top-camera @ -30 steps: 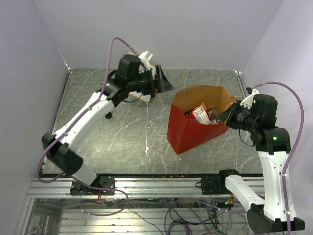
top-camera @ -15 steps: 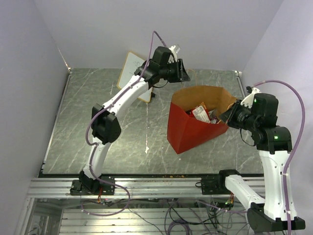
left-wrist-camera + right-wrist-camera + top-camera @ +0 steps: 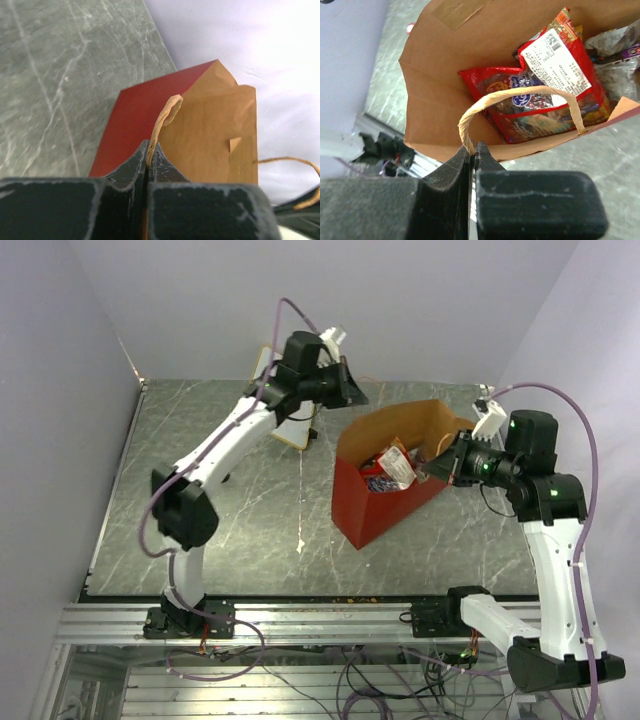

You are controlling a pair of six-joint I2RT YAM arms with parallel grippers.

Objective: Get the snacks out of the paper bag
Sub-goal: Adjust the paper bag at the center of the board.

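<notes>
Right wrist view looks straight into the paper bag (image 3: 435, 75), whose mouth gapes toward the camera with the brown kraft lining showing. The red candy bag (image 3: 540, 100) lies flat against the inner wall with its white label up. Its long axis slants from the bag's depth toward the rim. A silver packet (image 3: 615, 70) is tucked beside it, at the edge of the frame.

A tan twisted-paper handle (image 3: 520, 92) arches across the candy bag. The right fingers (image 3: 450, 170) are pressed together on one end of that loop. The candy bag sits just beyond them, further into the bag.

In the left wrist view, the left fingers (image 3: 132, 165) are likewise pressed together, pinching the other handle (image 3: 165, 115) above the red outer wall.

From the top external camera, the bag rests tilted on the worktop (image 3: 200, 460). Its base is down and its mouth opens upward, strung between the two arms. The right fingers are at the right rim, nearer the snacks. The left fingers are higher, at the far rim.

With both arms holding handles, the snacks can probably only come out by tipping the bag, or by one arm letting go to reach in along that slant.
</notes>
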